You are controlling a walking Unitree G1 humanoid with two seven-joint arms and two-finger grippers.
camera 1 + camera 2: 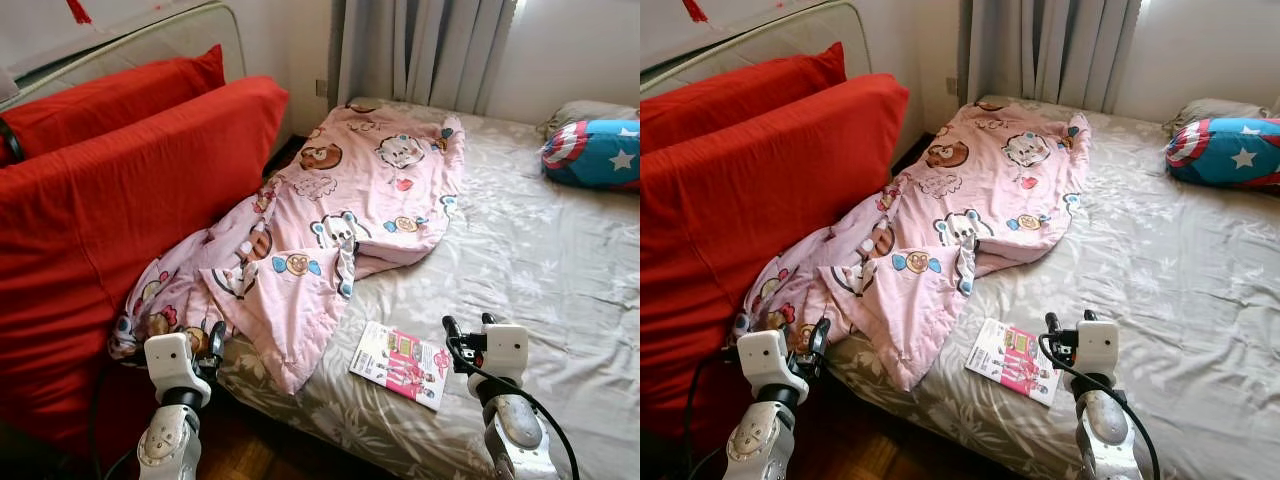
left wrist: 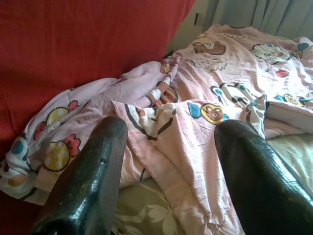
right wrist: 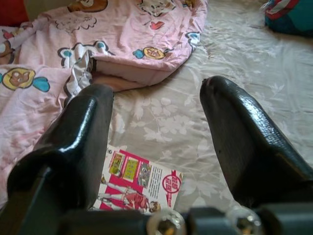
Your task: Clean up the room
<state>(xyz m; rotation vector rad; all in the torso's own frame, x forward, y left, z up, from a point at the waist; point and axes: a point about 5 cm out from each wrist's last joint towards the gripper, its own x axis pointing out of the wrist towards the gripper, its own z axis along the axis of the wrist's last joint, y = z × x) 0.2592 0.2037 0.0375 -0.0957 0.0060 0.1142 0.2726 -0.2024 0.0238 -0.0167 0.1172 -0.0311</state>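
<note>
Rumpled pink blanket (image 1: pixel 330 215); glossy flat booklet (image 1: pixel 402 364) on bed (image 1: pixel 540 260).

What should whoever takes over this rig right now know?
Left end effector: open, empty, at the bed's near-left corner over the quilt's hanging edge.
Right end effector: open, empty, just right of the booklet.
Quilt: pink, crumpled along the bed's left side, spilling against the red cushion.
Booklet: flat on the sheet near the front edge.
Pillow: far right.
Done: nothing grasped yet.
Left: probably straighten the quilt and put the booklet away.
</note>
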